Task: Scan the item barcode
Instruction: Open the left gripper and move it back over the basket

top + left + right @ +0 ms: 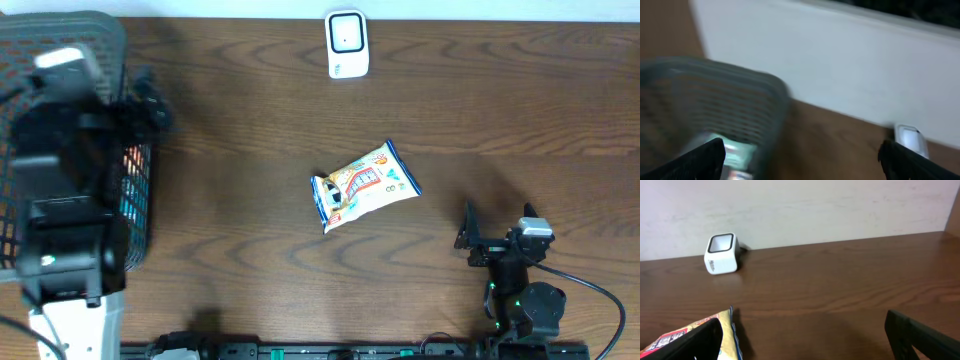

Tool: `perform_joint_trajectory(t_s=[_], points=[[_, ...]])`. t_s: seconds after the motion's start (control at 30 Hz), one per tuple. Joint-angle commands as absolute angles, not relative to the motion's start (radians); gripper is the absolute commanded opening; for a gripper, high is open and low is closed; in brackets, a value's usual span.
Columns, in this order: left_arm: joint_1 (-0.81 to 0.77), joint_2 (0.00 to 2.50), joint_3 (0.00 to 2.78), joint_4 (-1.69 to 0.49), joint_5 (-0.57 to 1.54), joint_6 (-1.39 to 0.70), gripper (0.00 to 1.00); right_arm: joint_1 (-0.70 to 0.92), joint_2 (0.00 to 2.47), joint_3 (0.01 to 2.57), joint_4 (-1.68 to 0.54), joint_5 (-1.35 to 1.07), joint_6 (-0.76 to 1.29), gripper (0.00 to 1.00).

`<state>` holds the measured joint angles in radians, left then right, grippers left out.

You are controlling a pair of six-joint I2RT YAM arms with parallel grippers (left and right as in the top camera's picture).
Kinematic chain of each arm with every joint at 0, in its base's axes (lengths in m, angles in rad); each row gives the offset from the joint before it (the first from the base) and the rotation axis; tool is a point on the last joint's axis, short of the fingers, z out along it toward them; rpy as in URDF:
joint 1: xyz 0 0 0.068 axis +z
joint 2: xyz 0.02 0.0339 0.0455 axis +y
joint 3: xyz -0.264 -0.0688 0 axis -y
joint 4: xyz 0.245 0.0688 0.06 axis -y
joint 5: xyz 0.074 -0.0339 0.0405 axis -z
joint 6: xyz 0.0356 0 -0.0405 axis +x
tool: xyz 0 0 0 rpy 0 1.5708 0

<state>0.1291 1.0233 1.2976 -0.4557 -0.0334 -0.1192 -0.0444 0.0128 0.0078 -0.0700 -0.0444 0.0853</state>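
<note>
You had the snack packet (364, 187) lying flat near the middle of the table (230, 120), printed face up and turned at a slant, with nothing touching it. That placement probably suited the job: it lay between the right arm and the white scanner (347, 44), which stood at the far edge with its window facing up and open space around it. The barcode could not be seen on the upper face, so it may have been underneath. At the left end stood the grey basket (40, 35), with some packaged goods visible through its mesh, well apart from the packet. Your right gripper (802, 330) sat at the near edge, raised above the tabletop and aimed toward the scanner, its jaws spread wide and empty; the packet's corner showed just ahead of its left finger. Your left gripper (800, 157) hung above the basket's right side, tilted toward the back wall, jaws likewise wide with nothing between them. From that pose, the right arm looked better placed to make the pick, which had not yet begun.
</note>
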Motion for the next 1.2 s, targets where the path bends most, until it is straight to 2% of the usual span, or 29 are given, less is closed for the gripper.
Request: perform_joint_trajectory(t_s=[0.0,0.23,0.47,0.73,1.17], points=[[0.247,1.066,1.405,-0.523,-0.046,-0.082,0.98,-0.049,0.011,0.006,-0.072,-0.036,0.07,0.99],[0.484,1.196,1.476,-0.696,0.05,-0.086,0.98,-0.049,0.011,0.006,-0.072,-0.035,0.07,0.99],[0.609,1.34,1.476,-0.845,0.204,-0.049,0.98,-0.049,0.011,0.006,-0.072,-0.035,0.07,0.99],[0.625,1.455,1.476,-0.948,0.21,0.113,0.98,-0.049,0.011,0.006,-0.072,-0.035,0.07,0.99],[0.625,1.669,1.424,-1.091,0.209,0.139,0.98,-0.049,0.011,0.006,-0.072,-0.035,0.07,0.99]])
